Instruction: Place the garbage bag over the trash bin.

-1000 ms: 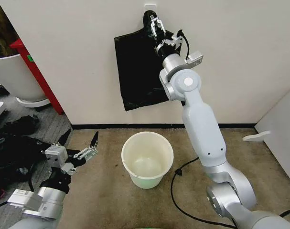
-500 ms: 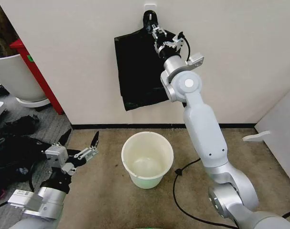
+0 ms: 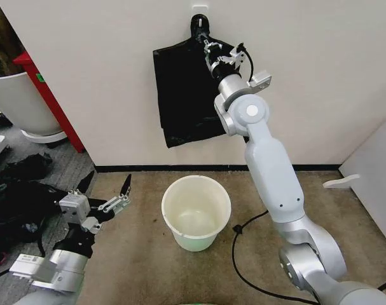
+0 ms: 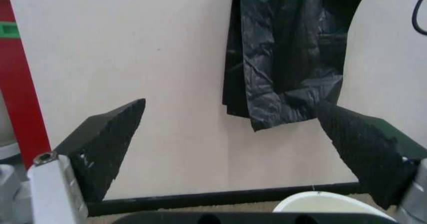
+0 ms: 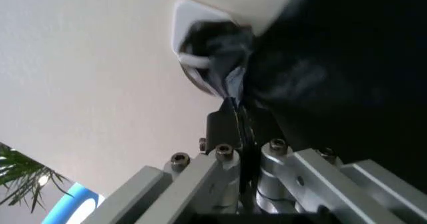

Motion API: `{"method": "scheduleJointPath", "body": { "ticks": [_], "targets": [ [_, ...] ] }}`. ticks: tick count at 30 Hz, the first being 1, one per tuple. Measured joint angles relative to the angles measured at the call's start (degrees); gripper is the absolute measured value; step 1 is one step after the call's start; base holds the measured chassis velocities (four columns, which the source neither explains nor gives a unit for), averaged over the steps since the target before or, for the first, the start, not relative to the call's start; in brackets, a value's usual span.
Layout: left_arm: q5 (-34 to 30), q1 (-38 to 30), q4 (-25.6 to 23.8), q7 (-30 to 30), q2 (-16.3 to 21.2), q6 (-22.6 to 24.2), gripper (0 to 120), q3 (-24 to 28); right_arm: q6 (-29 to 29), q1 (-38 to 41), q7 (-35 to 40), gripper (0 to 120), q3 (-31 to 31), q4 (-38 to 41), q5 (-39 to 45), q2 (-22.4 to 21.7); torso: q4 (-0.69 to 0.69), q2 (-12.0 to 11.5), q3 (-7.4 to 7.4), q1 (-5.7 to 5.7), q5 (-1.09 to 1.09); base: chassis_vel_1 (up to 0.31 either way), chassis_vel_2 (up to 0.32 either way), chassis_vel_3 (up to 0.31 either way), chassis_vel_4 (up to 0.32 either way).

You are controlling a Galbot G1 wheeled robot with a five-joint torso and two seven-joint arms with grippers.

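Fingers of the right gripper [image 3: 208, 47] look pinched together on the garbage bag [image 3: 183, 95], hanging from a wall hook [image 3: 199, 14]. Below, the trash bin [image 3: 196, 213] sits on carpet; the left gripper [image 3: 107, 192] hovers beside it, spread wide and empty.

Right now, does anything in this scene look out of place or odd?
Nothing looks damaged. The garbage bag hangs on the wall from a hook, not over the empty trash bin. The right gripper is shut on its top; the left gripper waits open, low.
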Motion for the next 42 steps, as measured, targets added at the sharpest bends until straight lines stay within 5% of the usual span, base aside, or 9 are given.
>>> {"method": "scheduleJointPath", "body": {
  "ticks": [42],
  "targets": [
    [0.1, -1.1, 0.0, 0.7, 0.0, -0.5, 100, 0.7, 0.5, -23.6, 1.5, 0, -3.6, 18.3, 0.2, -10.6, 0.0, 0.0, 0.0, 0.0, 0.0, 0.0, 0.0, 0.0, 0.0]
  ]
}}
